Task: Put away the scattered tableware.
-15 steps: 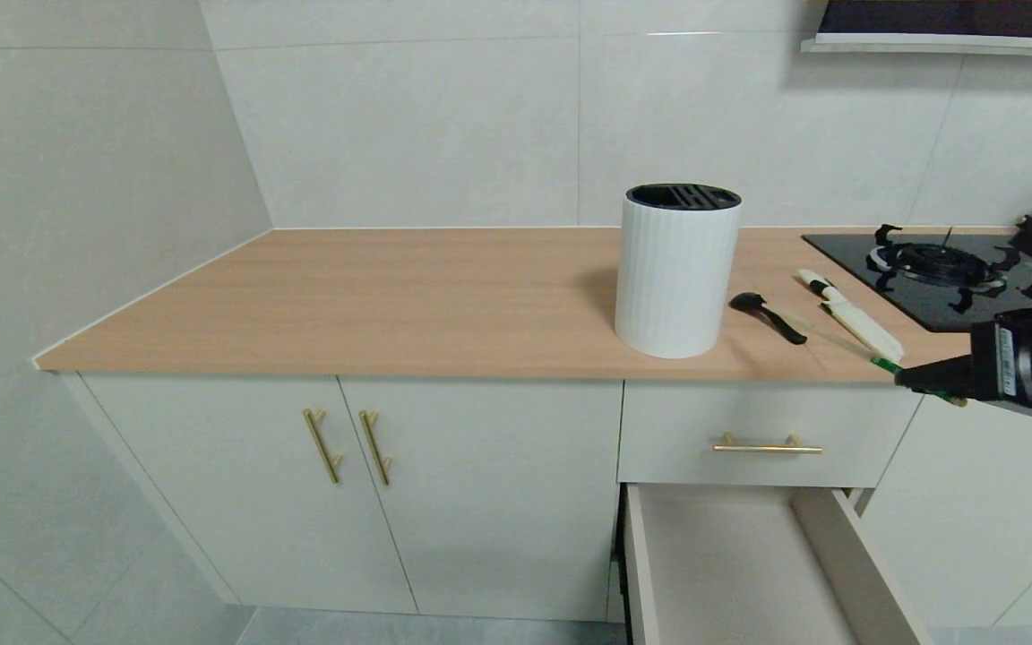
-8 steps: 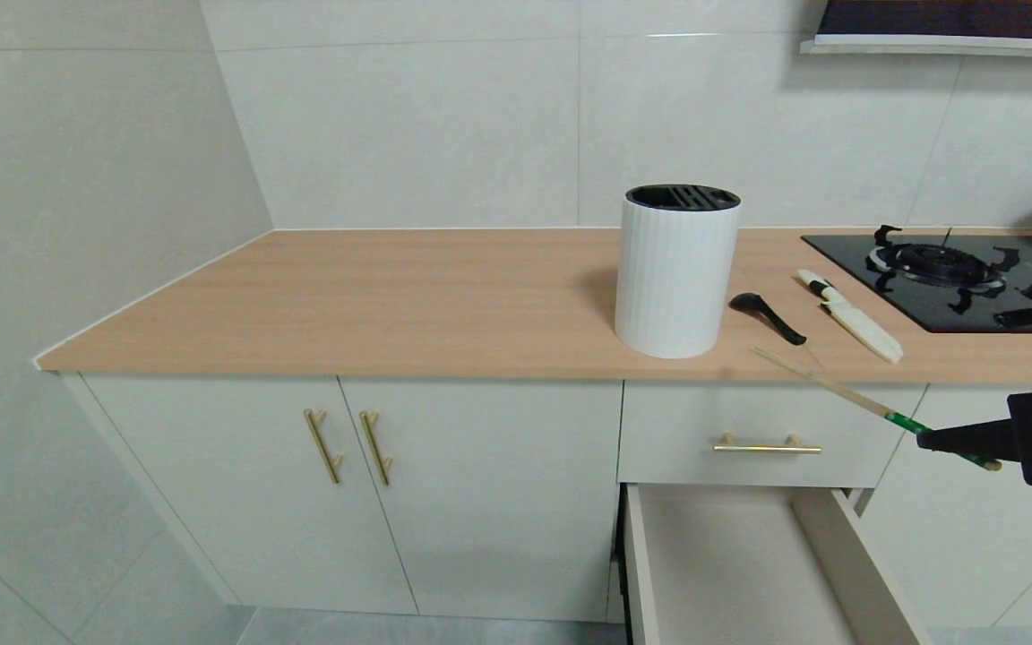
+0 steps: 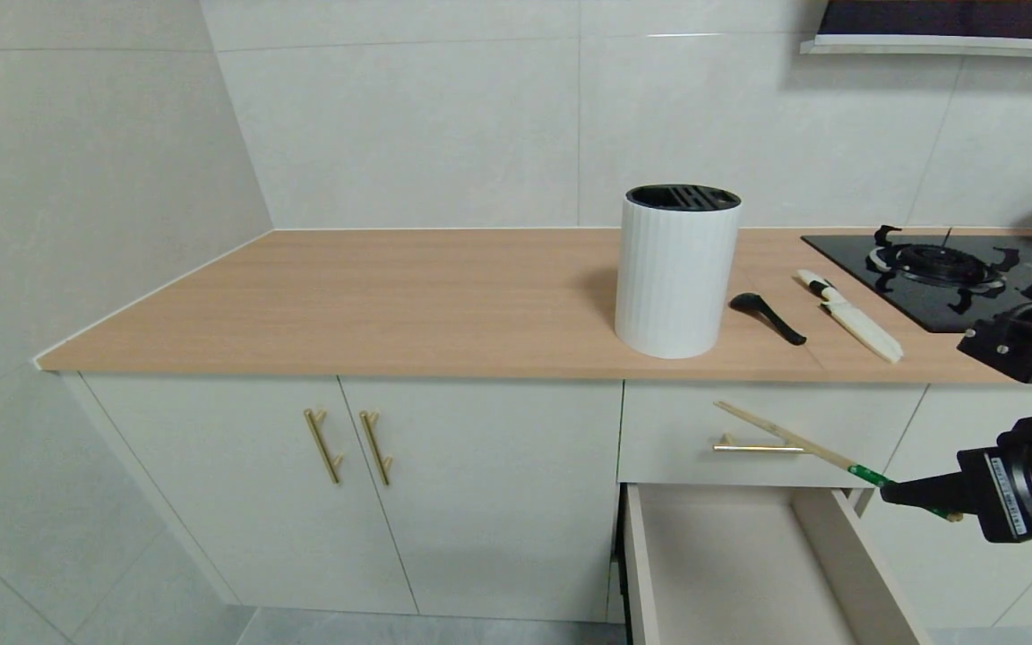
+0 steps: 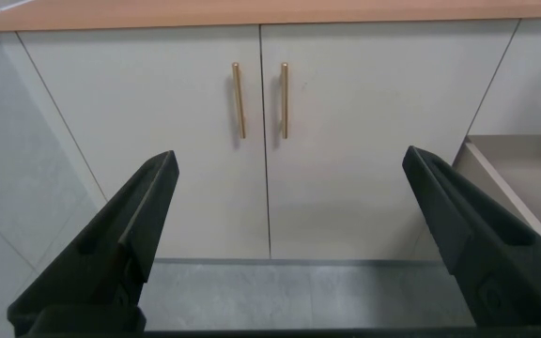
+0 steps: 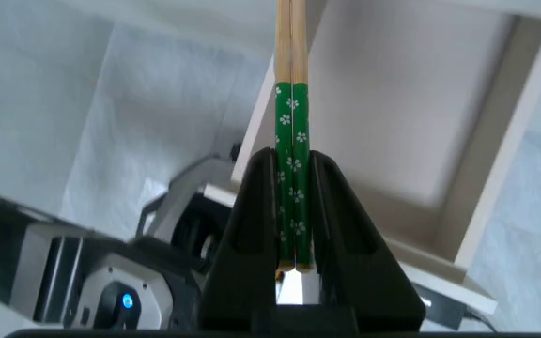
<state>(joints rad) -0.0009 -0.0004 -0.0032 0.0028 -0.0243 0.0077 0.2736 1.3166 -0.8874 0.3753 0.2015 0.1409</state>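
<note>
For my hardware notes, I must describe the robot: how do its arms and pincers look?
The right arm is black and blocky, with a white printed label near the wrist. The right pincer has slim, tapered black fingers. The left pincer has two broad, wedge-shaped black fingers.

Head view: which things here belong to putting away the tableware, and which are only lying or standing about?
Belonging to the job: chopsticks, clamped in the right gripper above the open drawer; black spoon and white knife on the counter.
Only standing about: white holder (perhaps for the knife), gas stove, cabinet doors.
</note>
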